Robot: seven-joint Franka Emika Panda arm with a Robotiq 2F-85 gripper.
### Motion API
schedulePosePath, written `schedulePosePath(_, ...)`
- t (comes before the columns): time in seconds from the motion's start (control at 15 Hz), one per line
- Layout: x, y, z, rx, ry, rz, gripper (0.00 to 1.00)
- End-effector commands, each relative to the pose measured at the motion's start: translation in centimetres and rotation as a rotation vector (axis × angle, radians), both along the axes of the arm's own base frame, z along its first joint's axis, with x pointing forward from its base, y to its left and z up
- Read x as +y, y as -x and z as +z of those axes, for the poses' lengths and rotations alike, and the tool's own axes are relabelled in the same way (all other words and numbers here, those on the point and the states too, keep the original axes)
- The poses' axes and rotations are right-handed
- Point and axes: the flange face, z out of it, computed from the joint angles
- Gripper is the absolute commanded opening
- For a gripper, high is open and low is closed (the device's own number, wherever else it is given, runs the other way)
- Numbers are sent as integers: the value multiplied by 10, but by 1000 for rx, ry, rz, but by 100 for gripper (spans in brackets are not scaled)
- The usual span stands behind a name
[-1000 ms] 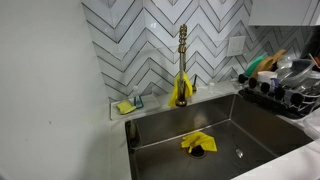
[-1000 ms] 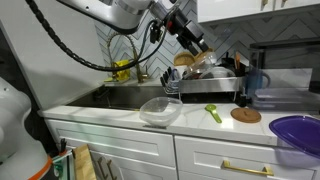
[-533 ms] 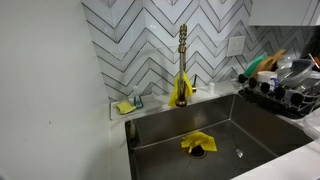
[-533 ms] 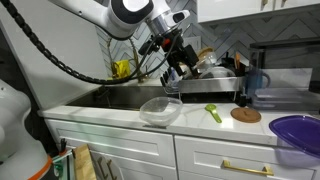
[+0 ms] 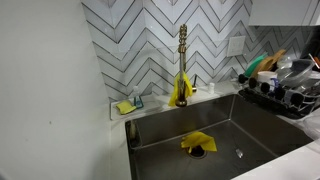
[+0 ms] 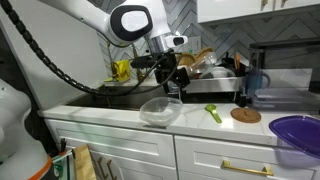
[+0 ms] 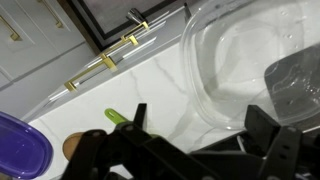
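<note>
A: Clear bowl [image 6: 160, 110]. In an exterior view it sits upright on the white surface [image 6: 108, 110], near the sink's edge. A green utensil [image 6: 213, 112] and a brown disc [image 6: 245, 115] lie further along. What moved?

B: The arm [image 6: 90, 20]. A second ago the pincer [image 6: 173, 84] was up by the dish rack [image 6: 215, 72], and half a second ago it was partway down. Now it hangs just above the bowl's far rim, pointing down. The jaws are spread wide with nothing between them. I see no contact.

A: Did the bowl shift?

B: No. Same spot and same pose over the whole second.

A: And the exterior view over the sink [image 5: 160, 135]?

B: Unchanged. The yellow cloth [image 5: 197, 143] lies on the basin floor, the gold faucet [image 5: 183, 50] stands behind it, and the rack is at the edge. The arm is outside this picture; the bowl's edge shows at the right border.

A: Wrist view?

B: The bowl [image 7: 250, 60] fills the upper right, empty and transparent. The dark fingers [image 7: 135, 125] frame the bottom of the picture, apart and bare. The green utensil peeks out beside one finger, and a purple dish [image 7: 20, 140] sits in the lower corner.

A: Reading?

B: My judgement is that the descent to the bowl has been made and no grasp has begun. The pincer's centre looks nearer the rim than the bowl's middle.
</note>
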Motion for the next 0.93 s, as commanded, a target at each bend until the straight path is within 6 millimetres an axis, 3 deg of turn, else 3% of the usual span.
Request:
schedulePosePath(0.0,-3,7,-22,40,-1,10,100)
schedulePosePath(0.4,1,8,-56,99,-6,1,100)
schedulePosePath(0.47,2,9,-62,110,-3,-1,95)
schedulePosePath(0.53,1,8,-66,116,2,-12,77)
schedulePosePath(0.73,2,6,-75,116,-2,-23,63)
schedulePosePath(0.87,0,4,-77,115,-2,-24,45)
